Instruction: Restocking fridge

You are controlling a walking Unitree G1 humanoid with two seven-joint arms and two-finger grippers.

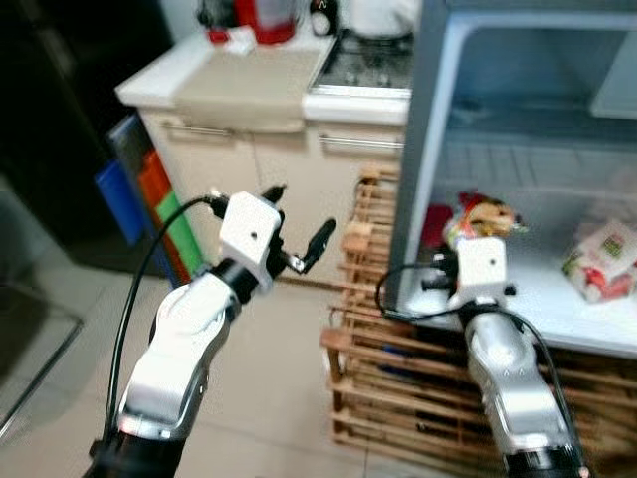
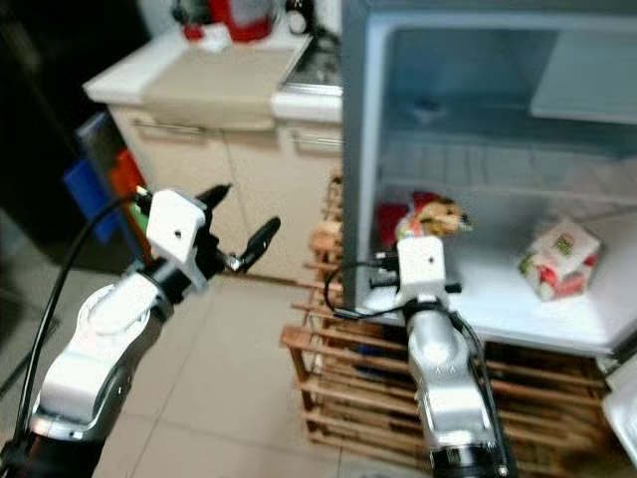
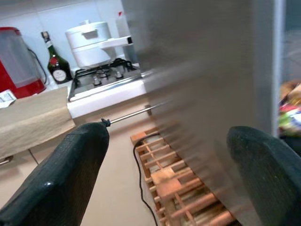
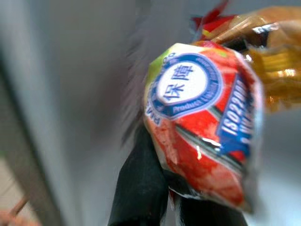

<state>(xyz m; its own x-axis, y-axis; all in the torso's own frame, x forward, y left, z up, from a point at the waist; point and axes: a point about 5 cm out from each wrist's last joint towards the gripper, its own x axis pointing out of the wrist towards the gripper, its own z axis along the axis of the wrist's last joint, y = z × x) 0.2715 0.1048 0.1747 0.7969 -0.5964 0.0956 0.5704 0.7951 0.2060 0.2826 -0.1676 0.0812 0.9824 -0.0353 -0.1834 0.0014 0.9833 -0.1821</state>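
The right gripper pinches a crinkly red-and-yellow snack packet inside the open grey fridge, while the left gripper hovers spread outside.

Beige tiled floor, cream cabinets, gas hob, wooden slatted rack, dim left side.

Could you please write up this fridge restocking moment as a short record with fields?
Fridge: open fridge, standing on a wooden slatted rack
Right pincer: right pincer shut on a red snack packet, at the fridge shelf
Left pincer: left pincer open, raised outside the fridge
Already inside: white and red packet on the shelf
Beside fridge: counter with stove
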